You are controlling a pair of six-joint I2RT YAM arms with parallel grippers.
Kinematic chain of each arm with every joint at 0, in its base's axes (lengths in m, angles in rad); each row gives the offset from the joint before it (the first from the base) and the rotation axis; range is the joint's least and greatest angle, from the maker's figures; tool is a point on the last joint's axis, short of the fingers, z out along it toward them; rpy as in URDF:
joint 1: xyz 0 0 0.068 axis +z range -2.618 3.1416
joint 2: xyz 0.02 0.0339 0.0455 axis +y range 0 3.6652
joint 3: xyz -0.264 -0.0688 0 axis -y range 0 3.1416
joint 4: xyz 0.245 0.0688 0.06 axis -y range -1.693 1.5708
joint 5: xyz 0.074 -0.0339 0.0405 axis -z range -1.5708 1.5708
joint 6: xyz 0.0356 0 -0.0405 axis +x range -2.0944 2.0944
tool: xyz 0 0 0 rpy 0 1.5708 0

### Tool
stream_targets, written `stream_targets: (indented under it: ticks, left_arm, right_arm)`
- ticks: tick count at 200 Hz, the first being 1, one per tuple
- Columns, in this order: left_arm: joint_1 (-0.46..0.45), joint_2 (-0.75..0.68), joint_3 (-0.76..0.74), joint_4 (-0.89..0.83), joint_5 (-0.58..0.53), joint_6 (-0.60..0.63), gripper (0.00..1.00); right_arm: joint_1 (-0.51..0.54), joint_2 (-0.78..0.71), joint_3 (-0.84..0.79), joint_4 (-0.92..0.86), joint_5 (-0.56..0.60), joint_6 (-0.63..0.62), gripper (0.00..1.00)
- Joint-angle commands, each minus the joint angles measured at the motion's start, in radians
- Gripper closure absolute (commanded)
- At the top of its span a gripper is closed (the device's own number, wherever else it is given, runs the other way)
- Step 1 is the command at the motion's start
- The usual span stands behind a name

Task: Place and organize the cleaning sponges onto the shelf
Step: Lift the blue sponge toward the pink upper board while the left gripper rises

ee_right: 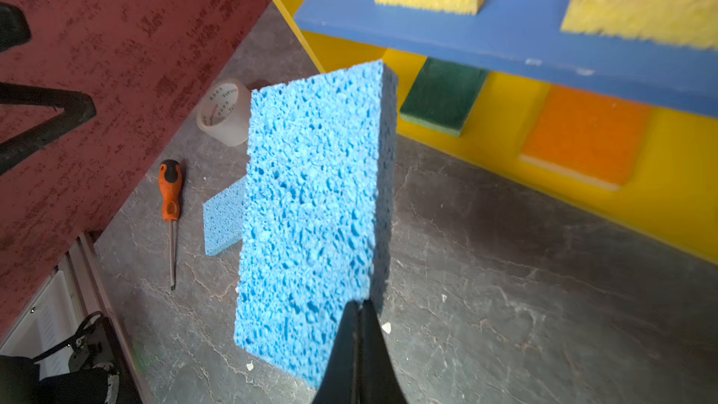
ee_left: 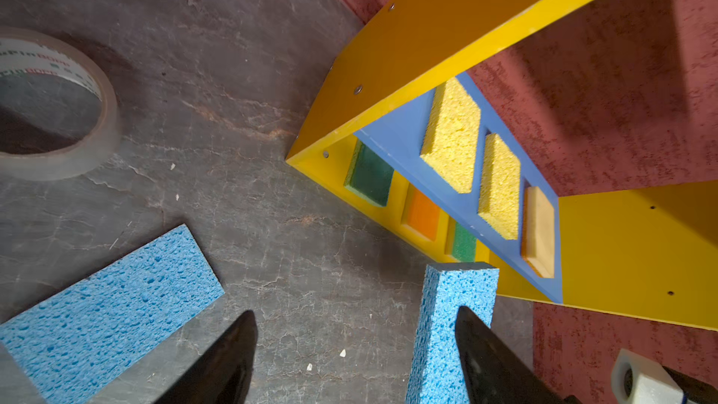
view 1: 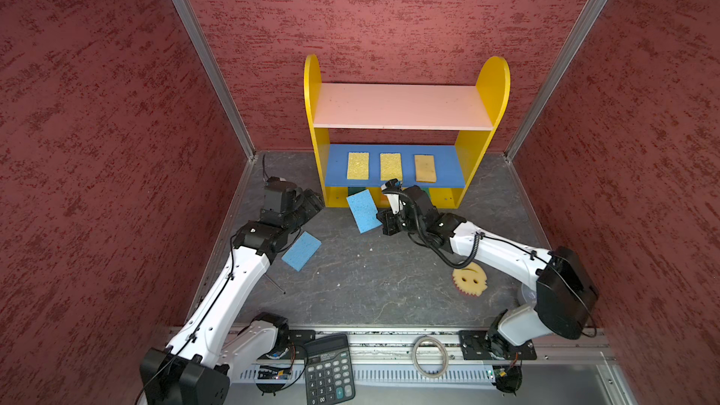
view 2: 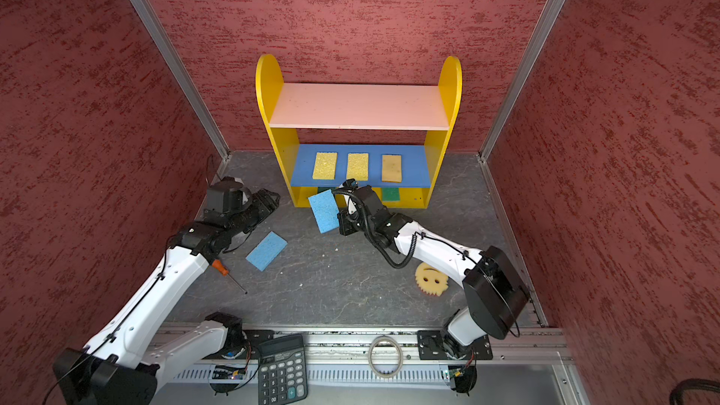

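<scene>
Right wrist view: right gripper (ee_right: pixel 359 316) pinched tight on end of blue sponge (ee_right: pixel 311 204), held before shelf (view 1: pixel 493 87) front edge, near left end. Left gripper (ee_left: pixel 355 316) wide, empty. Pink top board (view 1: pixel 401 105) bare; blue board below (likely destination): lift clear of blue board (view 1: pixel 448 165) lip, lay flat, square to board edge.

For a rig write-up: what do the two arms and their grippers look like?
The left arm and right arm have smooth white link shells joined by bulky black joint housings. A thin black cable runs along each; the right one also carries a thick ribbed black hose looping near its wrist. The left gripper and right gripper have black, tapered, pointed fingers.
</scene>
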Motion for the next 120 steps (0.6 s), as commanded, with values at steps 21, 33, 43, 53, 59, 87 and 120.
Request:
stream_targets:
  ticks: [21,33,43,53,59,87,120]
  left_arm:
    - [0.005,-0.015,0.073,-0.021,0.067,0.012,0.18]
    - [0.005,-0.007,0.092,0.001,0.101,0.026,0.17]
    - [-0.001,-0.001,0.110,0.012,0.111,0.037,0.18]
    - [-0.006,0.006,0.132,0.017,0.114,0.045,0.17]
    - [-0.009,0.010,0.143,0.022,0.118,0.051,0.17]
    - [-0.020,0.041,0.223,0.026,0.129,0.088,0.16]
    - [-0.037,0.072,0.328,0.021,0.127,0.126,0.18]
  right_arm:
    - [0.005,-0.091,0.098,-0.023,0.037,-0.050,1.00]
    - [0.004,-0.096,0.127,-0.031,0.030,-0.059,1.00]
    - [0.004,-0.103,0.149,-0.032,0.029,-0.068,1.00]
    - [0.004,-0.107,0.175,-0.031,0.029,-0.075,1.00]
    - [0.004,-0.110,0.192,-0.032,0.030,-0.079,1.00]
    - [0.004,-0.112,0.274,-0.050,0.048,-0.107,1.00]
    - [0.005,-0.096,0.384,-0.097,0.061,-0.140,1.00]
